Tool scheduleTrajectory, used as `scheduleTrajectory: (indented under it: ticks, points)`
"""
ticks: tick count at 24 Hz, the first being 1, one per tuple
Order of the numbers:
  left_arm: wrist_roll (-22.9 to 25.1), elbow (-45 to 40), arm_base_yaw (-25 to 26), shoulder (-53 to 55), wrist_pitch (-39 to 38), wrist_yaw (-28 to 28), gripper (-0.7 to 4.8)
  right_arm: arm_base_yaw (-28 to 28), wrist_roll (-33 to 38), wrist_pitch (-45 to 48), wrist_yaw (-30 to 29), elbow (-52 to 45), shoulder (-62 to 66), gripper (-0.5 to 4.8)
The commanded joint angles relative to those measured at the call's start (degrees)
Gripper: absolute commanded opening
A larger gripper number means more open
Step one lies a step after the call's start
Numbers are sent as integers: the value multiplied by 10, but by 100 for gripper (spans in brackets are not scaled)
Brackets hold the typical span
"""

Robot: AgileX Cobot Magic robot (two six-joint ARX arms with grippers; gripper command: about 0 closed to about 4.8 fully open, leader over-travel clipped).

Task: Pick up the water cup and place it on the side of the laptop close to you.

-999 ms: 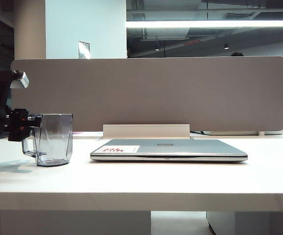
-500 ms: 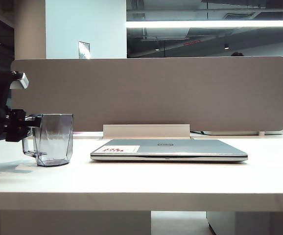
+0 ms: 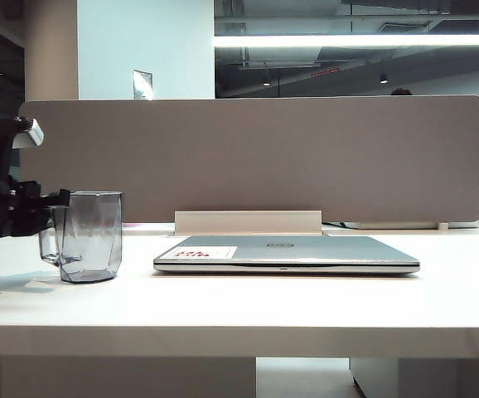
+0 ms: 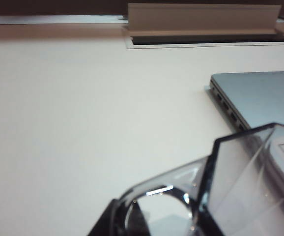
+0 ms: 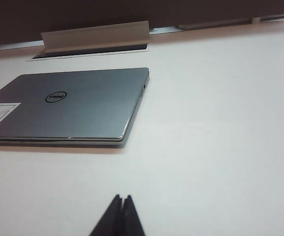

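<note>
My left gripper (image 3: 57,199) is matte black, blocky, with a green light and a silver-grey knob; my right gripper's (image 5: 122,197) fingertips are thin black wedges.

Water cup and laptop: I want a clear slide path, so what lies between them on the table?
Nothing: bare white table separates the water cup from the laptop in the exterior view.

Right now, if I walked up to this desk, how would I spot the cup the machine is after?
Start at the closed silver laptop lying flat mid-desk before the grey divider panel. Look to its left: the water cup stands upright, apart from the laptop, with the left gripper shut on its handle. It is the only see-through thing there, grey-tinted with faceted sides.
</note>
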Motion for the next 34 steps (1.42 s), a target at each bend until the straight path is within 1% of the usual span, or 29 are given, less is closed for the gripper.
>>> scheduleTrajectory:
  ticks: [1, 2, 4, 11, 13, 17, 18, 20, 22, 24, 26, 27, 29, 34]
  points:
    - [-9, 1, -5, -7, 8, 50, -4, 0, 0, 6, 0, -3, -1, -6]
    - [-13, 0, -9, -10, 8, 52, -4, 0, 0, 6, 0, -3, -1, -6]
    - [-37, 0, -31, -30, 2, 76, -4, 0, 0, 6, 0, -3, -1, -6]
    - [-27, 0, -100, -58, -14, 152, -4, 0, 1, 7, 0, -3, -1, -6]
    - [-28, 2, -137, -57, -32, 170, -4, 1, 1, 6, 0, -3, -1, -6]
    - [-25, 19, -174, -57, -78, 178, -4, 1, 1, 7, 0, -3, -1, -6]
    - [-14, 29, -182, -57, -96, 179, -4, 1, 1, 7, 0, -3, -1, -6]
    - [20, 73, -206, -57, -168, 193, -4, 1, 1, 7, 0, -3, -1, -6]
    - [21, 106, -217, -57, -216, 198, -4, 1, 1, 7, -2, -3, -1, -6]
    - [24, 131, -219, -57, -250, 210, -4, 1, 1, 7, -2, -3, -1, -6]
    - [41, 155, -221, -55, -277, 228, -5, 1, 1, 7, -2, -3, -1, -6]
    - [63, 172, -221, -55, -293, 236, -4, 1, 1, 7, -2, -3, -1, -6]
    - [94, 191, -221, -53, -306, 260, -4, 1, 1, 7, -2, -3, -1, -6]
    - [122, 217, -221, -35, -306, 299, -4, 1, 1, 6, -2, -3, -1, -6]
